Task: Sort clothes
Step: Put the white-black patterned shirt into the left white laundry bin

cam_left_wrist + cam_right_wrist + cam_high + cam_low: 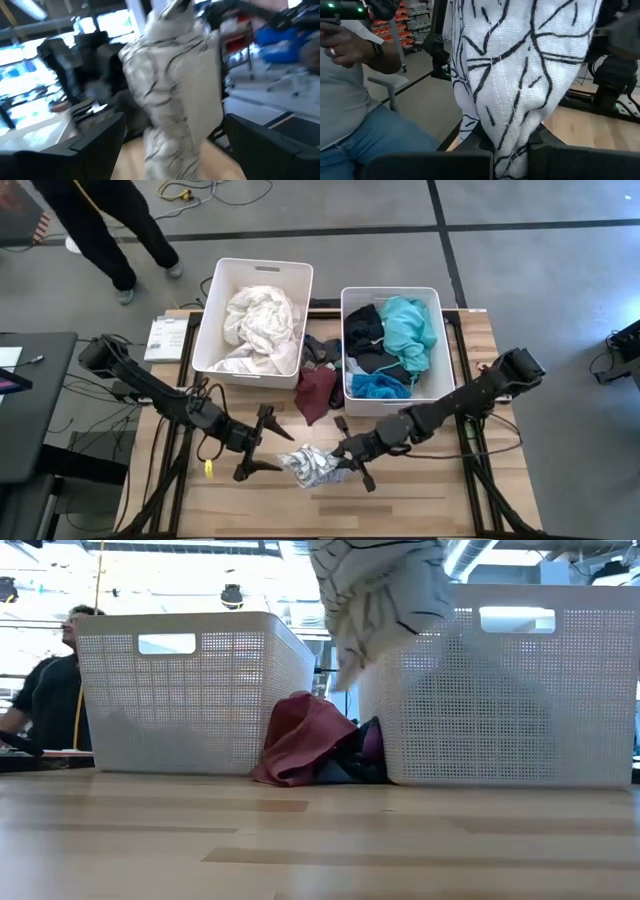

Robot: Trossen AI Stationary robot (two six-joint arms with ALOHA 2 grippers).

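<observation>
A white garment with thin black lines (310, 465) is off the table; in the low view it hangs (380, 600) in front of the bins. My right gripper (347, 464) is shut on it, coming from the table's right. My left gripper (275, 446) stands open just left of it. In the left wrist view the garment (170, 85) is ahead between the wide-apart fingers (95, 145), which are clear of it. A maroon garment (316, 390) lies on the table between the two white bins, over dark clothes. My right gripper pinches a bunched fold of the white black-lined garment (512, 142) between its two fingers, which come at it about level from the table's right. How many layers they have, I cannot tell. The garment hangs slack, its lowest end (345, 680) clear of the table.
The left bin (215, 330) holds white clothes (262, 320). The right bin (440, 350) holds teal, black and blue ones (395, 340). A small yellow tag hangs from the left arm's cable. A person (110, 225) stands beyond the far left corner. Bare wood runs along the near edge.
</observation>
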